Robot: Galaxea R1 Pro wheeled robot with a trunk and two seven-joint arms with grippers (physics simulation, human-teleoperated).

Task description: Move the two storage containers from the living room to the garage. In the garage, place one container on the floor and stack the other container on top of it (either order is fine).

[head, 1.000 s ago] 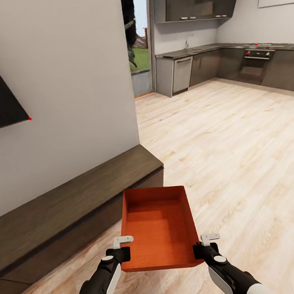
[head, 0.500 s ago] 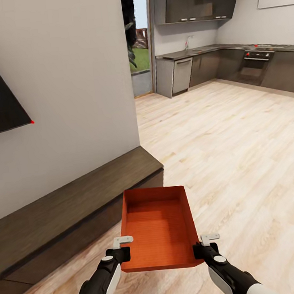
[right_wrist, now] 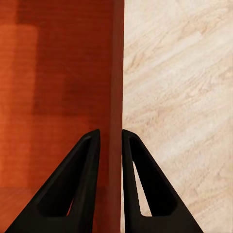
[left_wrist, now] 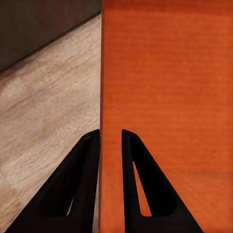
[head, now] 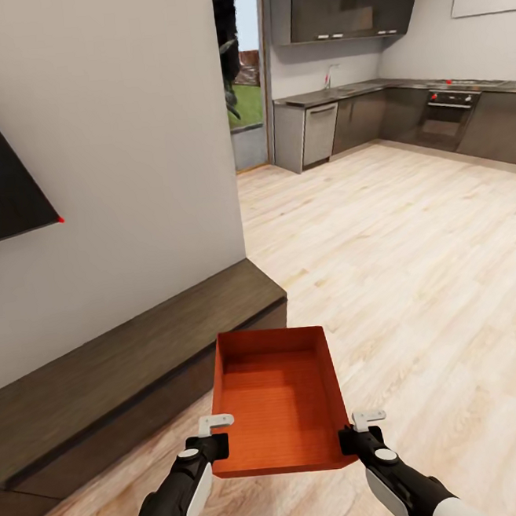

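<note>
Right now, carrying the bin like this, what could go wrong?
1. Each gripper, left and right, pinches only a thin side wall of the storage container; a jolt could let it slip or tilt.
2. The dark bench sits close on the left; turning could clip it.

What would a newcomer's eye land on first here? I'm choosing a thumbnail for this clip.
The orange-red storage container stands out first, held low and centre above the wood-plank floor. The left end effector and the right end effector each pinch one of its side walls. Next comes the long dark bench along the white wall at left, then the dark-cabinet kitchen far off at upper right.
</note>
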